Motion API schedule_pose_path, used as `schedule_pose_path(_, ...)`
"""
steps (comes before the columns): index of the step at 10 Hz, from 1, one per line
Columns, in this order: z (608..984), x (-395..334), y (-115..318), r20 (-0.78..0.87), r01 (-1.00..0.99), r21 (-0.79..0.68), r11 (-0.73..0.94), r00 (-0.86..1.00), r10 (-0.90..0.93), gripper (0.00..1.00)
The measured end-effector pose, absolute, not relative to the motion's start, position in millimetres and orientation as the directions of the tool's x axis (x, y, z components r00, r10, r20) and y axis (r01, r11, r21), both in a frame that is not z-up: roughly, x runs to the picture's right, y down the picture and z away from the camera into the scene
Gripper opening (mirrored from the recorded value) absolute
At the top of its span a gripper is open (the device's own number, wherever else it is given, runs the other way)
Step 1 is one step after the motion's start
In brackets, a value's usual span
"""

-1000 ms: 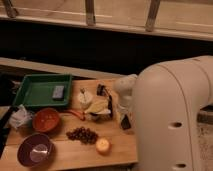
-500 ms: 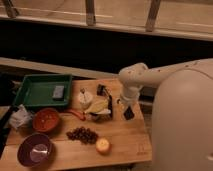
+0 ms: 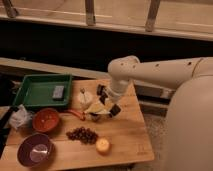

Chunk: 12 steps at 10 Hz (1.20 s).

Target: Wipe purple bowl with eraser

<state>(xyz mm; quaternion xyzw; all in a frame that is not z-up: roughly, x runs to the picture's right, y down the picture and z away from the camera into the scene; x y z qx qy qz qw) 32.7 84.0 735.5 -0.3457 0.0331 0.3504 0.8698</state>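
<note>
The purple bowl (image 3: 35,150) stands empty at the front left corner of the wooden table (image 3: 125,137). My gripper (image 3: 107,100) hangs at the end of the white arm over the middle of the table, well to the right of and behind the bowl. A flat black finger is right at the gripper's lower end. It is up above the table.
An orange-red bowl (image 3: 46,120) stands behind the purple one. A green tray (image 3: 35,90) holds a small grey block (image 3: 58,92). A white cup (image 3: 85,98), yellowish food (image 3: 97,108), a red chili (image 3: 75,114), dark grapes (image 3: 83,134) and a yellow round item (image 3: 102,145) surround the gripper. A crumpled bag (image 3: 20,119) lies at the left.
The arm has swung back and to the left, uncovering the table's right side. The gripper and its black finger have shifted left toward the table's middle.
</note>
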Motion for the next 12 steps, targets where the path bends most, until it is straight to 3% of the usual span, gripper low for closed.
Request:
schedule_pose_path(6,662.3,-95.3,108.5,0.007,-0.302,-0.676,0.672,0.909,0.416,0.00)
schedule_pose_path(12,663.8,-95.0,110.1,0.013,-0.284,-0.687,0.669,0.915,0.402,0.00)
